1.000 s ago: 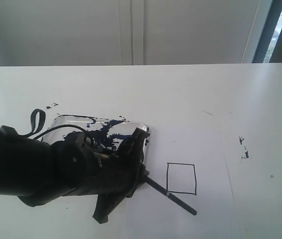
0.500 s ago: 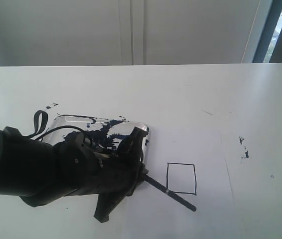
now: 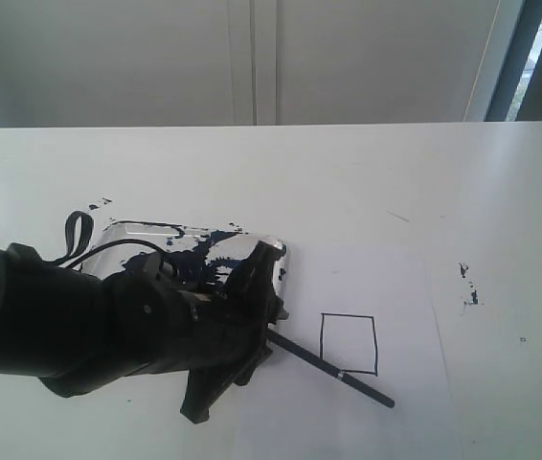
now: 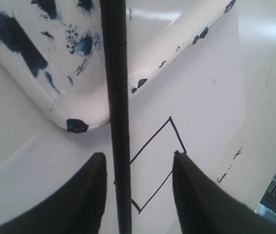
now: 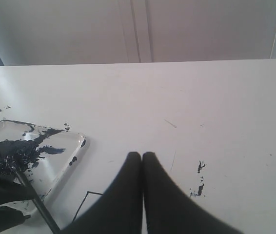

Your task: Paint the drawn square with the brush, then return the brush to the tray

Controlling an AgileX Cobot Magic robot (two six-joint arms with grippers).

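Observation:
The brush (image 3: 333, 372) lies slanted, its dark end over the tray (image 3: 123, 230) and its handle crossing the lower left corner of the drawn square (image 3: 349, 343), which is white inside. My left gripper (image 3: 261, 326) sits over the brush at the tray's near corner. In the left wrist view the brush (image 4: 116, 97) runs between my open left gripper (image 4: 139, 156), close to one finger and well clear of the other, with the square (image 4: 152, 165) and tray rim (image 4: 79, 105) beyond. The right gripper (image 5: 142, 155) is shut and empty above the table, seeing tray (image 5: 77, 146), brush (image 5: 35, 204) and square (image 5: 86, 209).
The square is drawn on a white paper sheet (image 3: 395, 287) to the right of the tray. Dark paint specks (image 3: 468, 287) mark the table right of the sheet. A black cable loop (image 3: 72, 230) is attached to the left arm.
The brush's free end has slid a little to the right, past the square's lower edge. The left arm has barely shifted.

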